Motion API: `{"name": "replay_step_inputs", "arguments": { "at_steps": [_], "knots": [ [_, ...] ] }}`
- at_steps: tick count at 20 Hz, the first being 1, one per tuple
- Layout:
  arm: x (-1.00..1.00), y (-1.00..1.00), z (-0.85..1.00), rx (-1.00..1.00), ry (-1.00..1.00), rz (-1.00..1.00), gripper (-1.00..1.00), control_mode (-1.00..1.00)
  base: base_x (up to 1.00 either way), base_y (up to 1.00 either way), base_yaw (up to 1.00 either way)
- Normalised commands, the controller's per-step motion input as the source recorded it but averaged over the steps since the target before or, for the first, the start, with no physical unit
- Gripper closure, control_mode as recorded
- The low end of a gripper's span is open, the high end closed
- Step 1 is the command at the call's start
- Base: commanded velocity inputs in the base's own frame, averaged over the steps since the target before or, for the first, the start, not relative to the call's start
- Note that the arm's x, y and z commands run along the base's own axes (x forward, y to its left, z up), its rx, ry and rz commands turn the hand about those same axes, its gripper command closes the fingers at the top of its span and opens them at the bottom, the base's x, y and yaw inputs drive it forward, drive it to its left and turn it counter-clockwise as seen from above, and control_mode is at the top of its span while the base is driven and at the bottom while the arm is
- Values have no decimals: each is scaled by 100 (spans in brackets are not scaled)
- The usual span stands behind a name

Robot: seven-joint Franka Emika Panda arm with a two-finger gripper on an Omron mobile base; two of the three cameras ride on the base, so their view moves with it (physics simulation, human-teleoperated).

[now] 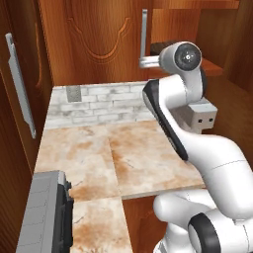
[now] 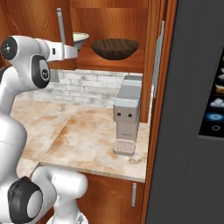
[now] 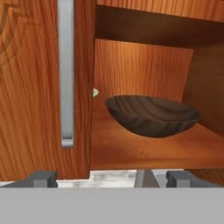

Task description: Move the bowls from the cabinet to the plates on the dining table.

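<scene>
In the cabinet (image 3: 144,57): dark brown bowl (image 3: 153,116) sitting on the shelf.
Hand (image 3: 111,178): gaping wide, gripping nothing.
Risk: clipping the door (image 3: 43,87) edge while reaching in.

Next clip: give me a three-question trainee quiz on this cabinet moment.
1. True or false: the gripper holds the brown bowl.
2. The cream bowl sits on the cabinet shelf: A) left of the brown bowl, B) right of it, as seen from the right base view?
3. Which machine stands on the counter below?

Key: 1 false, it is open and empty; 2 A; 3 the coffee machine.
</scene>
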Motion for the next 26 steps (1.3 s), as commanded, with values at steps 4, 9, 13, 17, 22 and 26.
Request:
{"name": "replay_step_inputs", "arguments": {
  "at_steps": [4,9,13,17,22,26],
  "knots": [
    [26,30,17,0,0,4,-100,-100,0,0,0],
    [27,29,17,0,1,4,-100,-100,0,0,0],
    [27,26,15,0,2,3,-100,-100,0,0,0],
    [28,24,10,0,2,3,-100,-100,0,0,0],
    [31,9,1,0,0,0,-100,-100,0,0,0],
    [32,0,-1,0,0,0,-100,-100,0,0,0]
  ]
}}
